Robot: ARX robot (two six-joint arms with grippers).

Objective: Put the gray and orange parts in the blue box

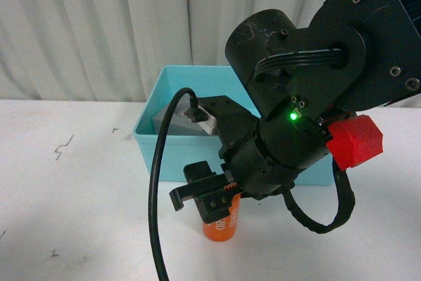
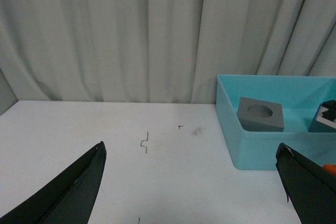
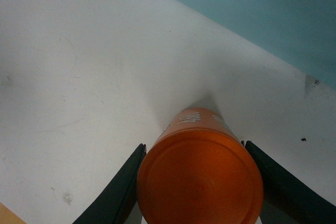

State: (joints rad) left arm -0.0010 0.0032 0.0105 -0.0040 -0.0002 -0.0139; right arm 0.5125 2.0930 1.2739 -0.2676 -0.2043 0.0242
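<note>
Upright, orange cylinder [image 3: 200,179] between right gripper [image 3: 197,192] fingers

Your right gripper [image 1: 214,197] straddles orange cylinder [image 1: 222,223] just beside blue box [image 1: 146,137] near wall; wall blocks straight path inward. Gray cube [image 2: 261,114] takes box's left part. Table [image 1: 79,195] leftward open.

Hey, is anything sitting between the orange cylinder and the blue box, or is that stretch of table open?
Nothing visible blocks it. The orange cylinder stands on the table between the right hand's fingers, just in front of the blue box. Only its near wall must be cleared. A gray cube already sits inside.
</note>
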